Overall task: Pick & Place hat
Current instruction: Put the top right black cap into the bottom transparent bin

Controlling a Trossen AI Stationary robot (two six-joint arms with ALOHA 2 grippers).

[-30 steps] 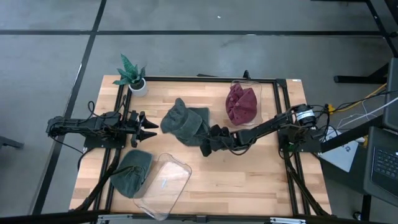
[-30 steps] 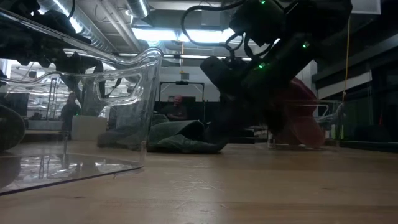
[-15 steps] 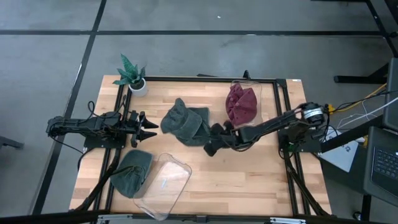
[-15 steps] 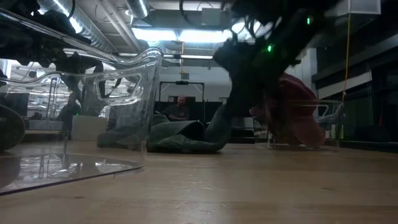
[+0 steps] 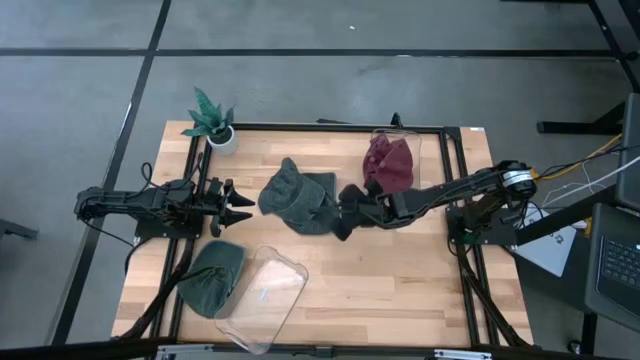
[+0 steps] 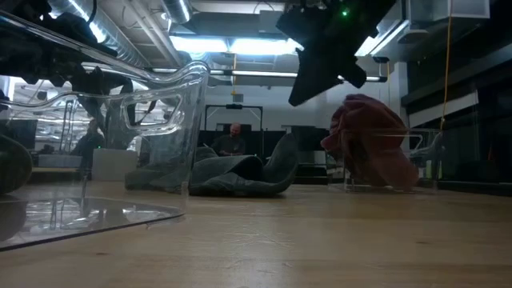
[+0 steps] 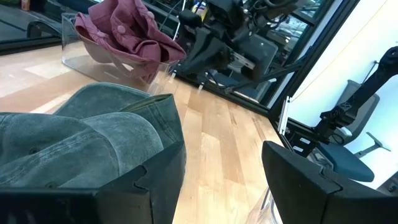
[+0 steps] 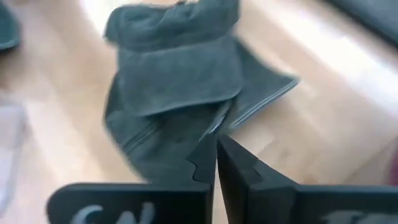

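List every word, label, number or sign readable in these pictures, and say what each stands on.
None can be read for certain.
Pale letters on the right gripper's dark body, at the right wrist view's bottom edge: cut off and blurred, unreadable.
Green hat, red hat, clear bin, plant pot: no text visible.

green hat mid-desk, crumpled, faded dark-green fabric, one edge lifted off the wood on the side toward the right gripper, whose closed fingers are empty, well above that raised edge. second green hat lies flat near front-left corner. maroon hat bunched in clear bin at back right
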